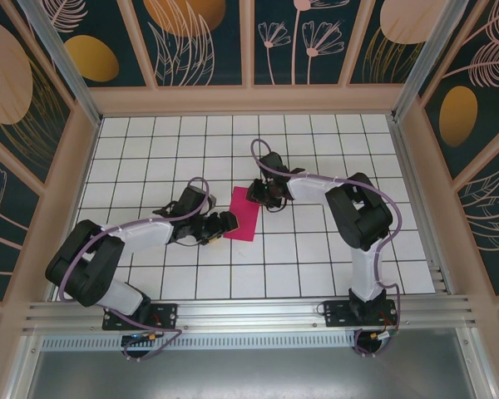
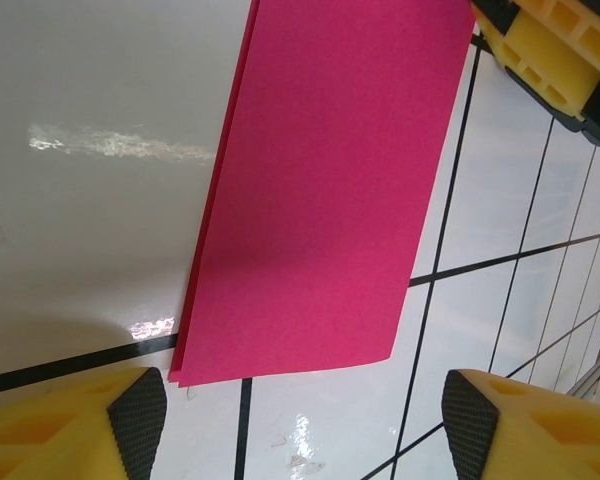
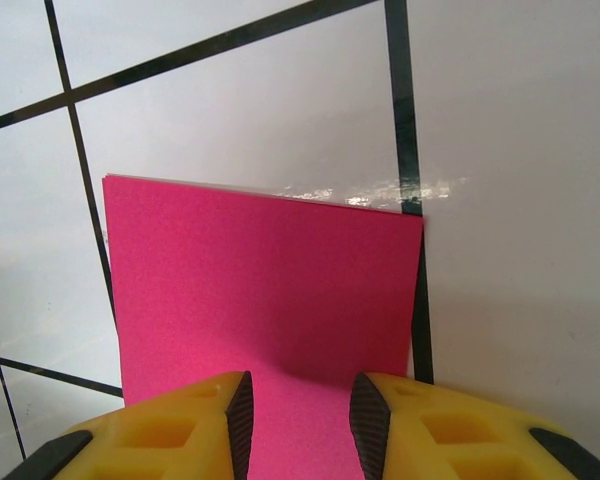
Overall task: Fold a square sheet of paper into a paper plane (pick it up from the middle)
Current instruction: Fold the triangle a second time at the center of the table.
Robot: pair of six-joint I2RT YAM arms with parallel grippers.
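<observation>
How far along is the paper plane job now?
Done: the paper is folded once in half; its two layers show at one edge. In hand: the left gripper and right gripper sit open by its edges. Left: the nose and wing folds; no point yet.

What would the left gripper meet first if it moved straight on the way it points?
Probably the paper: its near edge lies just ahead of the left gripper, between the open fingers. The gripper's height above the paper is unclear, so it might skim over.
</observation>
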